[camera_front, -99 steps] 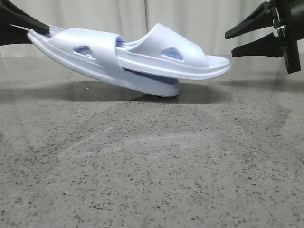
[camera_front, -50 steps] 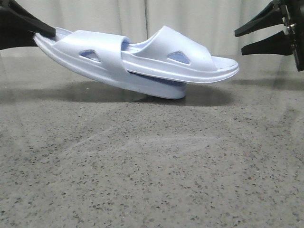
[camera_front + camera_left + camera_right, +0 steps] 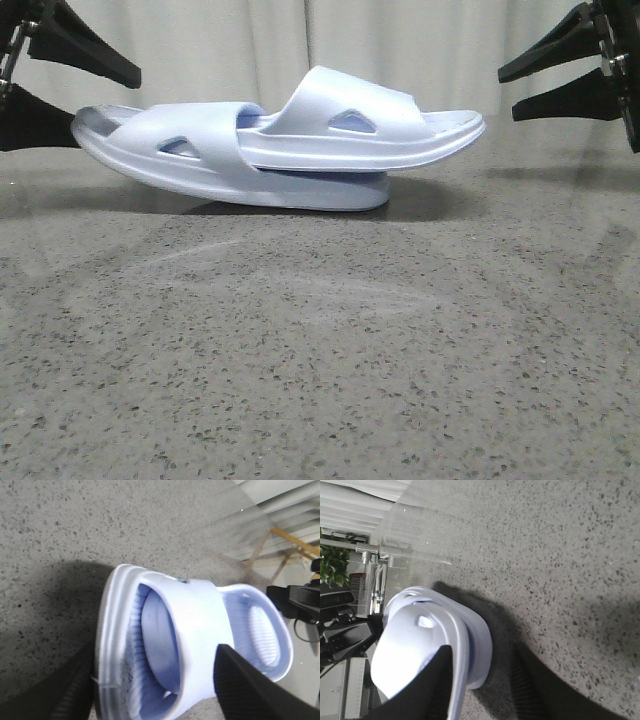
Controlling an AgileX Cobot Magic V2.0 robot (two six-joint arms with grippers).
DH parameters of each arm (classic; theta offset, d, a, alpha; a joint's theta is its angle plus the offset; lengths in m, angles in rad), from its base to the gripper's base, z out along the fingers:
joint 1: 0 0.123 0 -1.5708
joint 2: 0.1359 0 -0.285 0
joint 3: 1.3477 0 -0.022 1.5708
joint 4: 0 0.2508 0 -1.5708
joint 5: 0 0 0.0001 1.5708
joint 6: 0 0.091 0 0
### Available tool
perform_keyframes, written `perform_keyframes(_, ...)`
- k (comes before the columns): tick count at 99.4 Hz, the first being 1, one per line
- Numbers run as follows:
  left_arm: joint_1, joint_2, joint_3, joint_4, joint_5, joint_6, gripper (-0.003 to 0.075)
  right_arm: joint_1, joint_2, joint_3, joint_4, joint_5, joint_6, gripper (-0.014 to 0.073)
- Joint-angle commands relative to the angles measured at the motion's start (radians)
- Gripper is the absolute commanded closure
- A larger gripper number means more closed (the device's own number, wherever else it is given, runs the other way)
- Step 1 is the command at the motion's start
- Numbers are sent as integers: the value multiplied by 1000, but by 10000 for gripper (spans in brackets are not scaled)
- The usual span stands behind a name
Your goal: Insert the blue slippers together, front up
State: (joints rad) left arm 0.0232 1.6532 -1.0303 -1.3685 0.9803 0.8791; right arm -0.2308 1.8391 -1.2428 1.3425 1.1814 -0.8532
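Speckled grey stone table (image 3: 320,380) fills the lower two thirds of the front view, pale curtain (image 3: 260,40) across the top behind it.

Blue slippers (image 3: 280,150) sit nested in the upper middle of the front view, resting on the table. One slipper (image 3: 200,165) is at the bottom, its end at the left; the other slipper (image 3: 370,130) is pushed in under the first one's strap, its sole overhanging to the right with the tip up off the table. Triangular cutouts visible on both straps. Dark shadow under the pair. In the left wrist view the nested pair (image 3: 200,635) fills the centre, ribbed footbeds showing.

Left gripper (image 3: 70,85) at upper left of the front view: jaws spread wide, one finger above and one beside the left end of the pair, holding nothing; contact with the slipper cannot be told. In the left wrist view its fingers (image 3: 250,690) straddle the lower slipper's end.

Right gripper (image 3: 515,90) at upper right, jaws apart and released, just clear of the right tip of the upper slipper. Right wrist view shows the pair (image 3: 430,645) at lower left, a dark finger (image 3: 432,690) in front of it.
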Motion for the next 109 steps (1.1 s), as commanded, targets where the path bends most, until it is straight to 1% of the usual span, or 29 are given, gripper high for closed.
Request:
perform_keyframes(1, 9, -35, -27, -27, 13, 17, 256, -12, -59, -29, 27, 128, -5, 368)
perform_keyframes(19, 89, -42, -27, 49, 15, 30, 263, -52, -69, -29, 4, 128, -5, 368)
perform_keyframes(37, 168, -69, -29, 73, 41, 30, 337, -97, -92, -29, -5, 128, -5, 368)
perform_keyframes(40, 180, -76, -32, 76, 40, 30, 359, -104, -98, -29, -10, 128, -5, 368)
perform_keyframes(47, 197, -101, -43, 78, 45, 31, 448, -115, -112, -29, -12, 128, -5, 370)
perform_keyframes(52, 203, -123, -57, 83, 45, 35, 543, -120, -122, -29, -12, 128, -5, 377)
perform_keyframes(54, 204, -132, -64, 90, 43, 37, 569, -122, -129, -29, -12, 128, -5, 391)
perform_keyframes(59, 204, -158, -86, 111, 38, 37, 675, -124, -140, -29, -12, 128, -5, 435)
perform_keyframes(61, 204, -169, -95, 121, 32, 37, 701, -124, -146, -29, -12, 126, -5, 461)
perform_keyframes(66, 204, -197, -118, 135, 15, 39, 705, -124, -160, -29, -12, 126, -5, 524)
perform_keyframes(67, 204, -201, -123, 138, 9, 39, 705, -124, -162, -29, -12, 124, -5, 561)
perform_keyframes(68, 204, -209, -126, 140, 6, 39, 705, -124, -167, -29, -12, 124, -5, 561)
perform_keyframes(70, 204, -223, -133, 143, -6, 39, 705, -124, -172, -29, -12, 118, -5, 599)
perform_keyframes(72, 204, -236, -137, 145, -21, 39, 705, -124, -179, -29, -12, 115, -5, 655)
perform_keyframes(73, 204, -241, -140, 146, -27, 39, 705, -124, -185, -29, -12, 112, -5, 655)
perform_keyframes(74, 204, -246, -143, 146, -39, 39, 705, -124, -188, -29, -10, 105, -5, 694)
perform_keyframes(77, 204, -269, -147, 150, -64, 39, 705, -124, -199, -29, -3, 89, -5, 697)
perform_keyframes(84, 204, -318, -148, 162, -142, 39, 705, -122, -232, -29, 27, 50, -5, 671)
perform_keyframes(92, 204, -370, -148, 196, -235, 39, 705, -122, -281, -27, 64, -6, -5, 671)
perform_keyframes(102, 204, -433, -148, 230, -343, 39, 705, -122, -353, -27, 62, -102, -5, 671)
perform_keyframes(109, 192, -478, -146, 284, -416, 38, 705, -122, -412, -27, 51, -169, -11, 671)
